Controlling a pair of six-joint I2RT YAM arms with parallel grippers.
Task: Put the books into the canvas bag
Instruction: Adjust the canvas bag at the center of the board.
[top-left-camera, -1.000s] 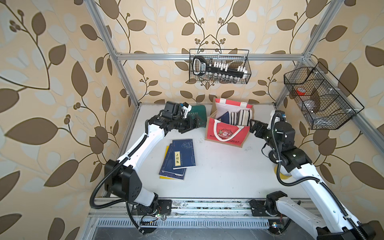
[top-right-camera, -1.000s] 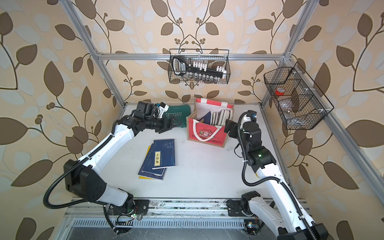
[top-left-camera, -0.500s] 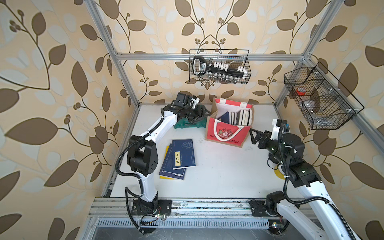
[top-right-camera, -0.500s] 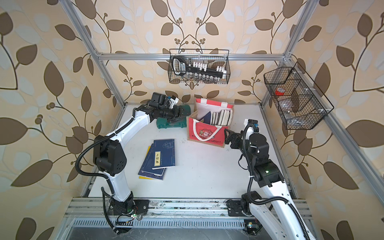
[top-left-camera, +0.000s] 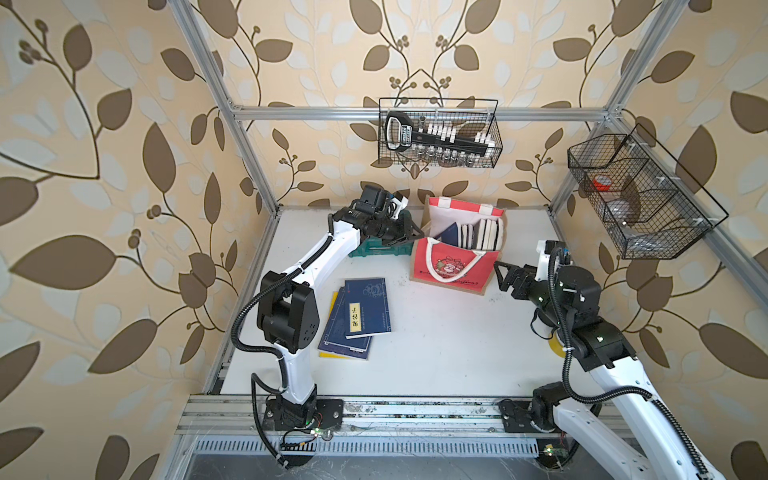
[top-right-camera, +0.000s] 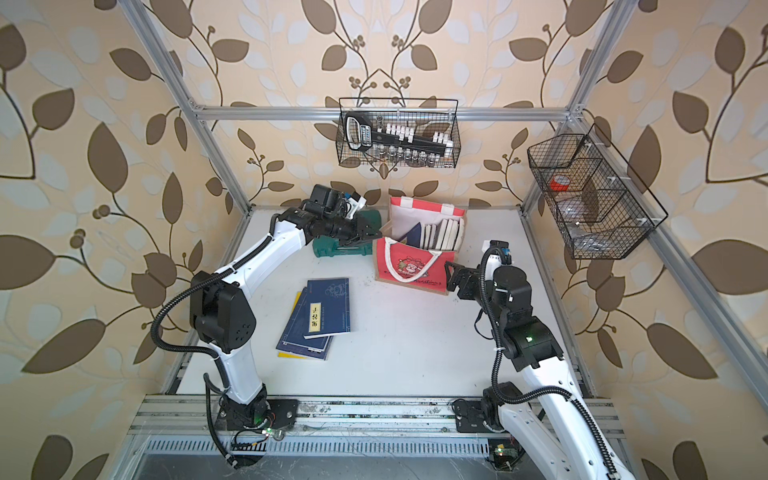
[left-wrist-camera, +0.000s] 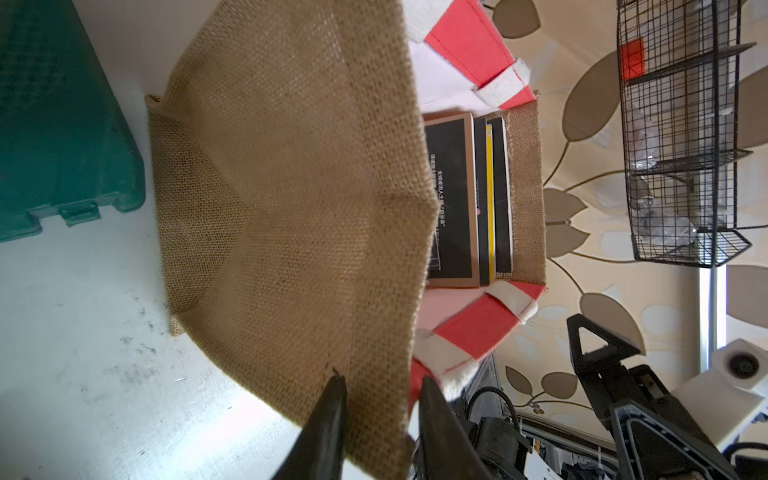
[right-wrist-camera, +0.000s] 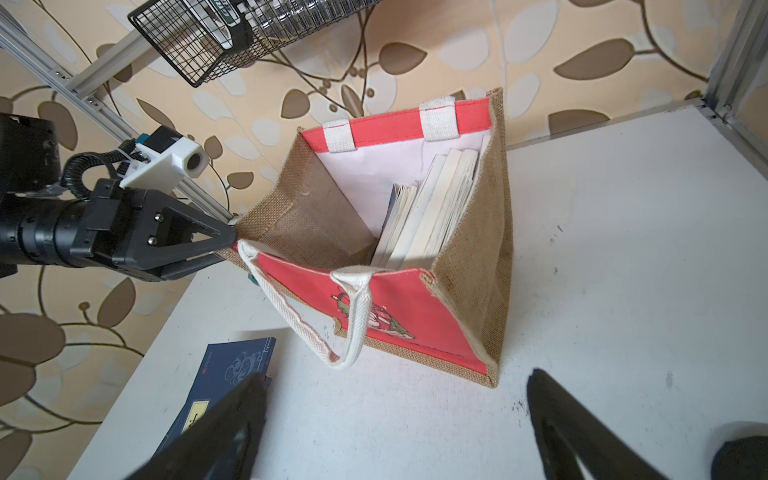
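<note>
Worryingly, the left gripper (right-wrist-camera: 227, 246) has only a thin purchase. Its black jaws are pinched almost together on the top rim of the left jute wall of the boxy tan-and-red canvas bag (top-left-camera: 451, 266), at the near-left corner. If that coarse cloth slips out, the mouth would probably sag shut. If the arm pulls too hard to the left, the bag could slide or tip toward the dark green plastic tool case (top-left-camera: 376, 249) just to its left. The upright pale-edged paperbacks inside (top-left-camera: 482, 230) all lean on the right wall and put no weight on the held side. The white rope handle (right-wrist-camera: 316, 328) droops over the red front panel, where a passing finger could snag it.

The right gripper (top-left-camera: 506, 279) is spread wide and holds nothing. It hovers just right of the bag's near-right corner, not touching it.

The loose stack of thin navy paperbacks (top-left-camera: 365, 316), with a yellow cover at the bottom, lies flat on the white table (top-left-camera: 449, 353), near and to the left of the bag. It is well apart from both sets of jaws. The free right jaws would have to cross in front of the bag to reach it. Because the covers lie flat and thin, the jaws may scrape the table or lift several books at once.
</note>
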